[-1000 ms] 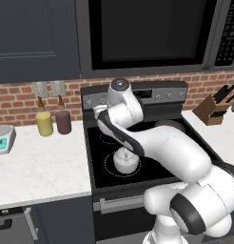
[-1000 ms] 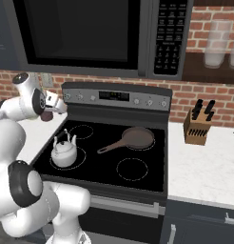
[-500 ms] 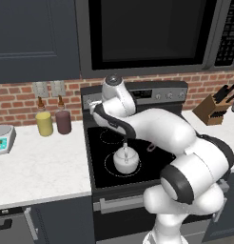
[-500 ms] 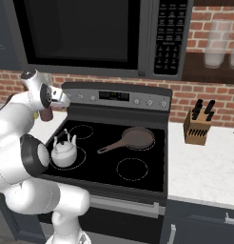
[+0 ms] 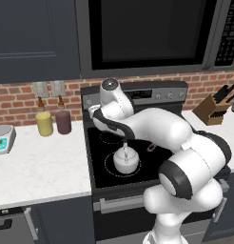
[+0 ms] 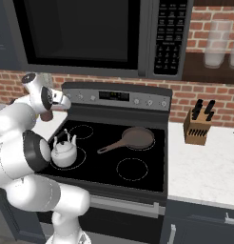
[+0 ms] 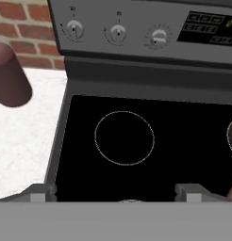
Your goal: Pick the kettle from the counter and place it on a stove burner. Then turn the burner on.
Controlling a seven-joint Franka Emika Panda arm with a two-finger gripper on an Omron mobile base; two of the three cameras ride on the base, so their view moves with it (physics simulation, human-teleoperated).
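Observation:
The small silvery kettle (image 5: pixel 124 159) (image 6: pixel 65 151) stands upright on the stove burner (image 6: pixel 82 158), the large dashed circle at the front left of the black cooktop. My gripper (image 6: pixel 63 101) (image 7: pixel 115 193) hangs above the cooktop's back left corner, well apart from the kettle. Its jaws are open with nothing between them. In the hand view it faces the small back-left dashed circle (image 7: pixel 124 138) and a row of knobs (image 7: pixel 118 32) on the stove's back panel. The white counter (image 5: pixel 43 167) lies left of the stove.
A brown skillet (image 6: pixel 135 138) sits on the back right of the cooktop. A yellow bottle (image 5: pixel 43 123) and a maroon bottle (image 5: pixel 63 121) (image 7: pixel 12 75) stand on the left counter by the brick wall, with a scale (image 5: pixel 2 138) farther left. A knife block (image 6: pixel 197 127) stands to the right.
The arm has swung its elbow round and the hand has edged toward the stove's back panel. The kettle has not moved on its burner.

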